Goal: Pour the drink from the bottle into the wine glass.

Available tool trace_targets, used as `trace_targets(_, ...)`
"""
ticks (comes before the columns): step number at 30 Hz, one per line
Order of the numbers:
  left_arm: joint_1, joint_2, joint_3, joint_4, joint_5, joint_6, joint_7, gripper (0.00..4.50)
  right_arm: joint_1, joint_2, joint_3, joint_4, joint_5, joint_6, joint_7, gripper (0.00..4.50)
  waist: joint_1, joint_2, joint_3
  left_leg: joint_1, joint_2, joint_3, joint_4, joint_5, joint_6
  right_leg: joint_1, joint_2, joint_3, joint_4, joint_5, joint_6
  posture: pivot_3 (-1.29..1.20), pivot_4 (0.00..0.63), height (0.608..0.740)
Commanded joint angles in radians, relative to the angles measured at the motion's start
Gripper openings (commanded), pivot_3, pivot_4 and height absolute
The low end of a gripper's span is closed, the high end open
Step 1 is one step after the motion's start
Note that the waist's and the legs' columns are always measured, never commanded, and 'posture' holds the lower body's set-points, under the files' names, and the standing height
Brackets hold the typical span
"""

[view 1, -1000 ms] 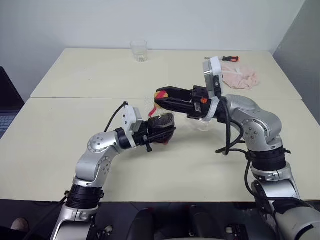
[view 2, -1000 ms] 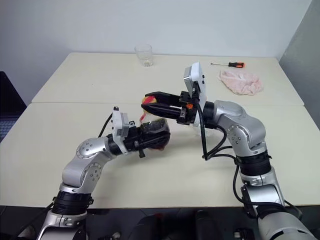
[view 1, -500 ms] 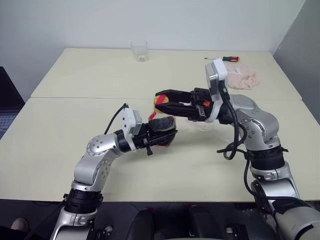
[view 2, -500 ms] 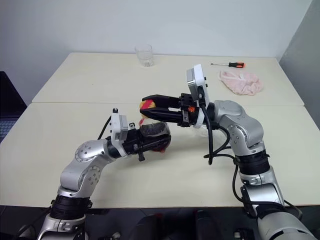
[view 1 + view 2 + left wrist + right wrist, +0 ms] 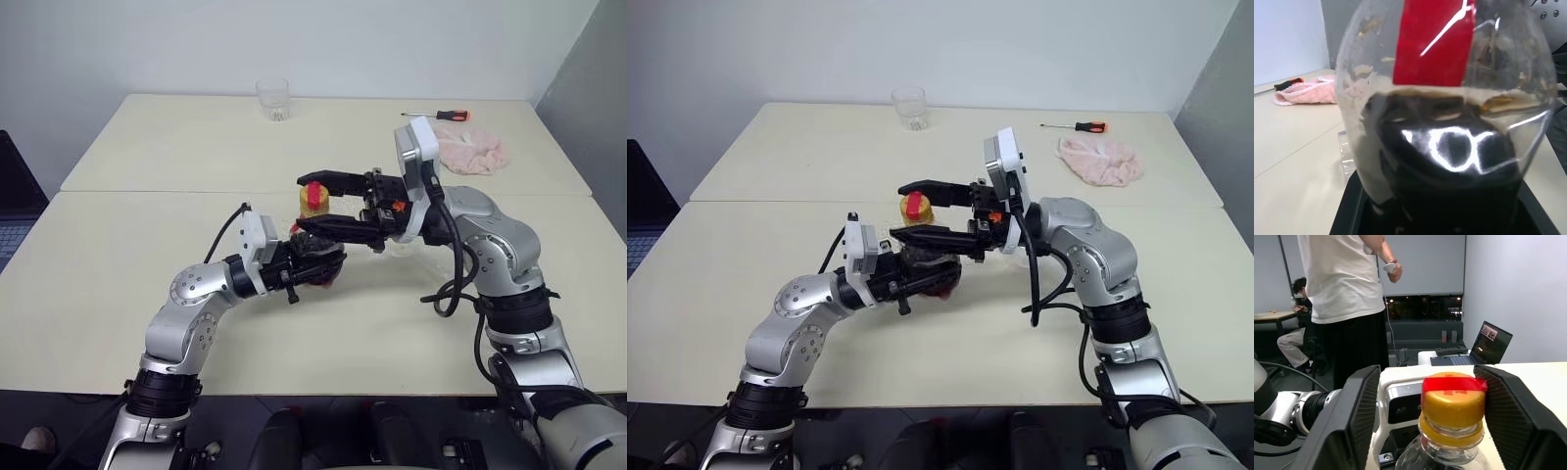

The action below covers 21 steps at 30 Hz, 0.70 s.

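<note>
The bottle (image 5: 312, 253) is held above the middle of the near table (image 5: 88, 284), upright or nearly so, its rounded body clamped in the left gripper (image 5: 318, 262). The drink (image 5: 1449, 152), a dark, almost black liquid, fills the lower part of the body; above it the clear wall is streaked with brownish residue, and a red label strip (image 5: 1432, 41) runs up toward the neck. The yellow-orange cap (image 5: 1452, 406) is on the neck, with a red band (image 5: 1453, 383) across its top.

The right gripper (image 5: 315, 202) reaches in from the right at cap height. Its two black fingers (image 5: 1513, 416) stand spread on either side of the cap with a gap on one side only, so it has hold of nothing.

The wine glass (image 5: 402, 245) is mostly hidden behind the right forearm; only part of its clear bowl shows, and I cannot tell what is in it.

On the far table (image 5: 176, 137) a short clear tumbler (image 5: 272, 99) stands near the back edge and looks empty. Toward the far right corner lie a crumpled pink cloth (image 5: 472, 152) and, just beside it, a screwdriver (image 5: 446, 116) with an orange and black handle.

Beyond the tables, the right wrist view shows a person in a white shirt (image 5: 1342, 279) standing, another person (image 5: 1295, 340) seated behind, and an open laptop (image 5: 1484, 345) on a desk.
</note>
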Motion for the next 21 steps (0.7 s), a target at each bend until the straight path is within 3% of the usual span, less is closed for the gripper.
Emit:
trace_targets(1, -0.015, 0.009, 0.015, -0.015, -0.015, -0.01, -0.003, 1.7, -0.009, 0.001, -0.022, -0.042, 0.0, -0.005, -0.031, 3.29, 0.0, 0.0, 0.0, 0.0, 0.0, 0.0, 0.0, 0.0, 0.0, 0.0, 0.0, 0.0, 0.0, 0.0, 0.0, 0.0, 0.15, 0.74)
trace_targets(21, -0.037, 0.006, 0.017, 0.007, -0.011, -0.015, 0.004, 1.7, -0.026, 0.042, -0.03, -0.014, -0.047, -0.044, -0.152, 3.29, 0.0, 0.0, 0.0, 0.0, 0.0, 0.0, 0.0, 0.0, 0.0, 0.0, 0.0, 0.0, 0.0, 0.0, 0.0, 0.0, 0.15, 0.74)
